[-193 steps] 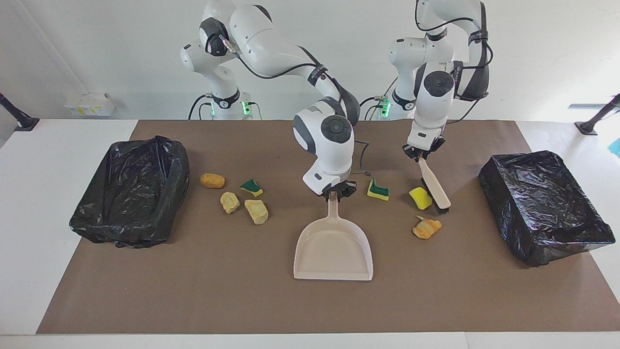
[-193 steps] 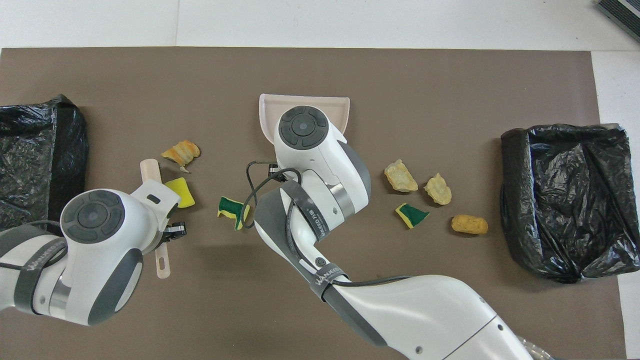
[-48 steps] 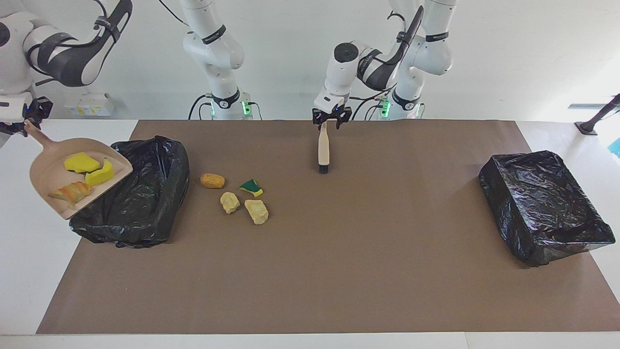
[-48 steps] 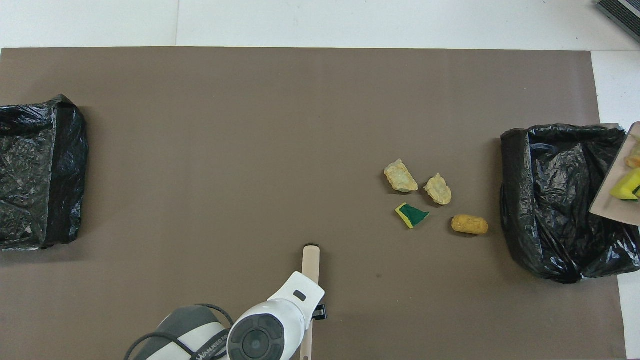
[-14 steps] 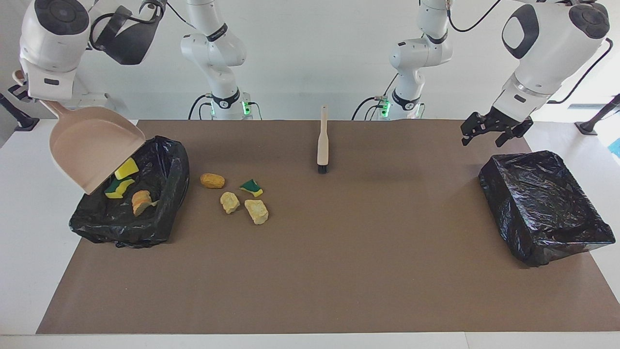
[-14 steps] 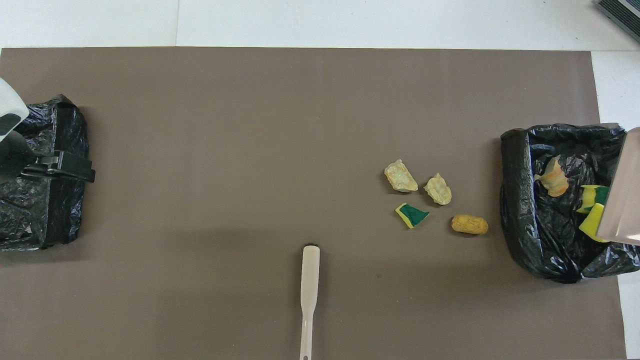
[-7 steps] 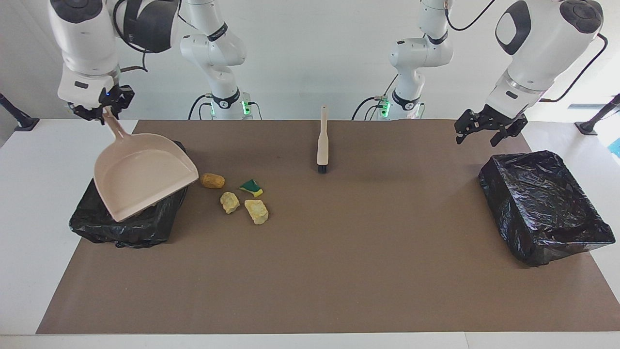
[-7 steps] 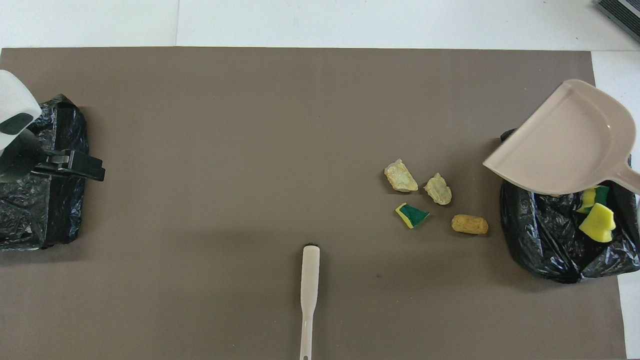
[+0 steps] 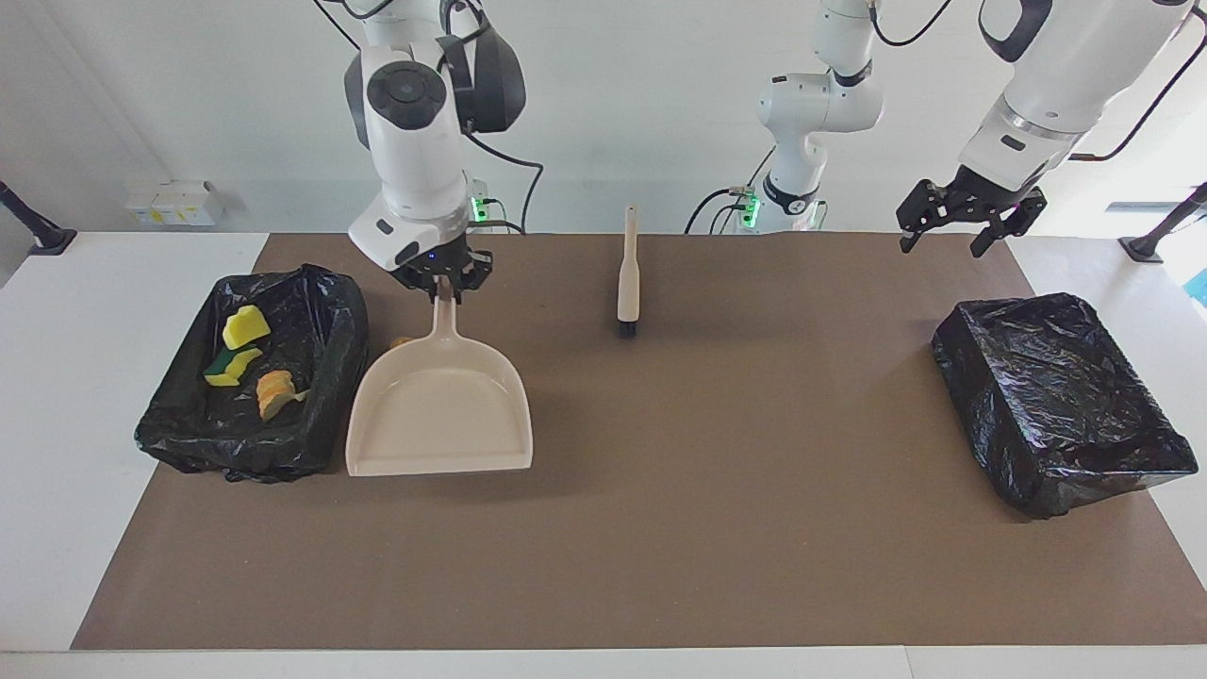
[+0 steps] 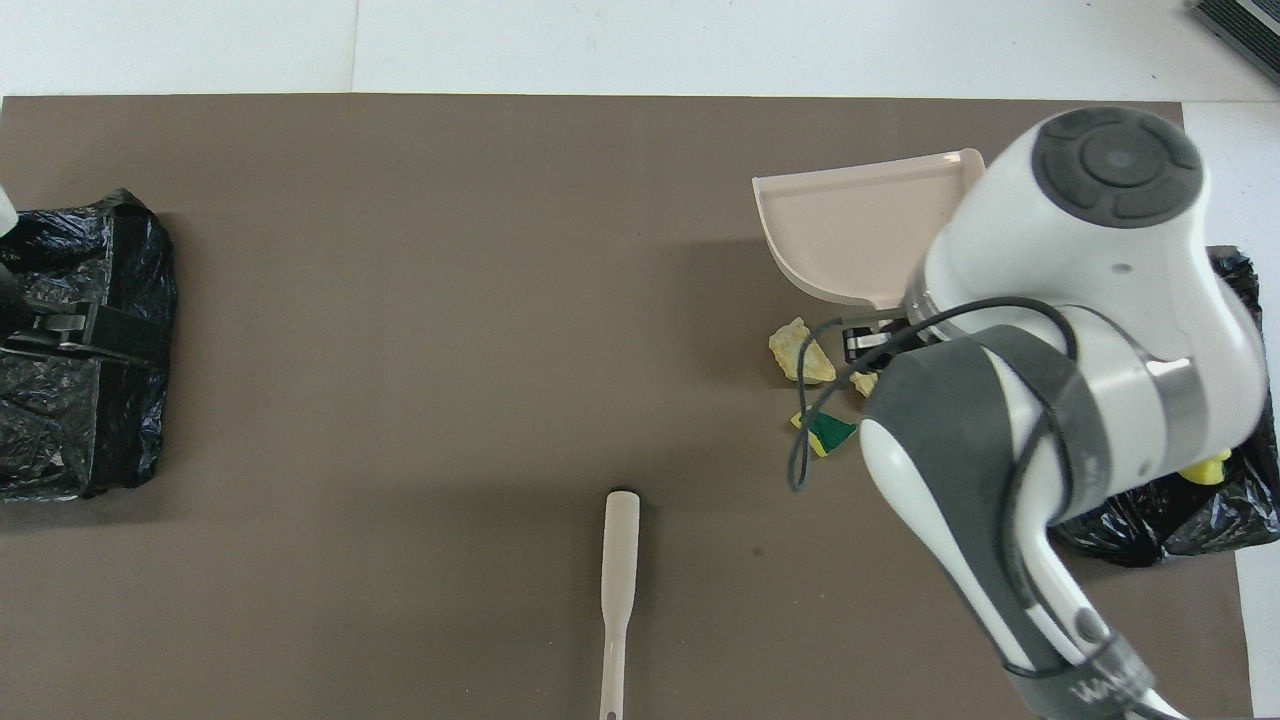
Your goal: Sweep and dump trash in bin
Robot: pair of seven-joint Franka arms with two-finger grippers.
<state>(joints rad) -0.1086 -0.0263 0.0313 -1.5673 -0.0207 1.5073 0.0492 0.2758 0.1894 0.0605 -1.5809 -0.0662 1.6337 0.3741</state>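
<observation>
Open brown worktop [image 9: 660, 528] runs between the two lined bins, broken by the brush [image 9: 628, 273] lying near the robots' edge and the loose trash near one bin. Toward the right arm's end, the held dustpan [image 9: 439, 405] hangs over the loose trash [image 10: 800, 352], blocking approach from above. Bin [image 9: 250, 377] beside it crowds that side. Other bin [image 9: 1061, 401] stands well apart.
</observation>
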